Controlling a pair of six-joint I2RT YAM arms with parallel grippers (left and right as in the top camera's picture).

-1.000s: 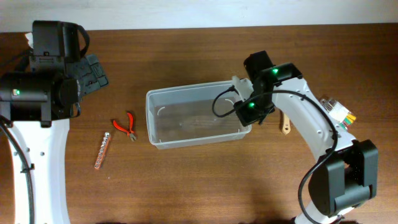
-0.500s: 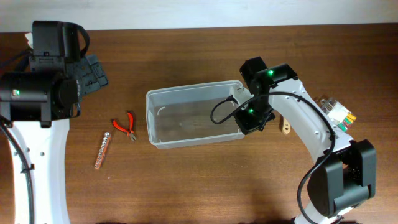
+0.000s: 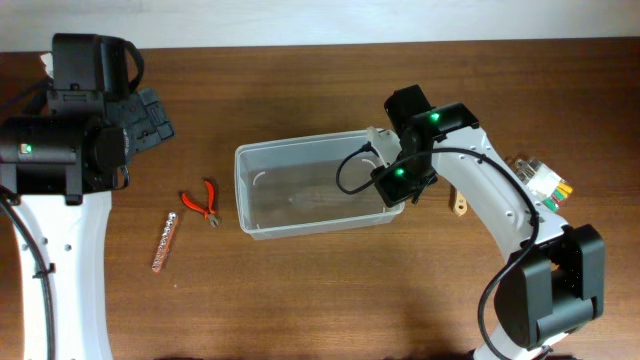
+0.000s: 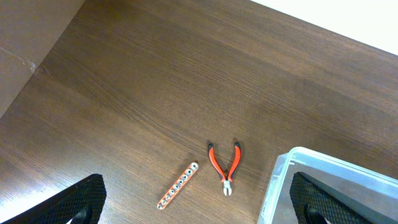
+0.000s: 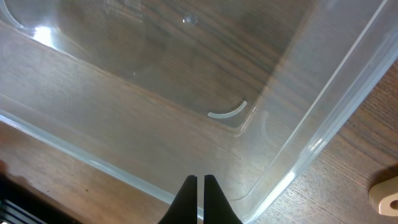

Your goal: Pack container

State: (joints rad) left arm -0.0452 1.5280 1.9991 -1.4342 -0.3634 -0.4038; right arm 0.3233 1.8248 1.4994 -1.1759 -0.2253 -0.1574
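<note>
The container (image 3: 300, 144) is a clear plastic bin in the middle of the table, with nothing inside it. My right gripper (image 3: 392, 192) is at its right end. In the right wrist view the fingers (image 5: 198, 186) are pinched almost together on the container's rim (image 5: 323, 112) near a corner. My left gripper (image 3: 150, 115) is held high at the far left, open and empty. Its wide-apart fingers (image 4: 199, 205) frame the table below, and the container's corner (image 4: 323, 163) shows at the lower right of that view.
Red-handled pliers (image 3: 203, 201) (image 4: 225, 167) and an orange socket rail (image 3: 165, 240) (image 4: 178, 185) lie left of the bin. A wooden-handled tool (image 3: 459, 205) (image 5: 385, 193) and a coloured item (image 3: 545, 180) lie to its right.
My right gripper dipped toward the front of the bin's right end, then came back slightly up and left. The bin has barely shifted. The left arm has not moved.
</note>
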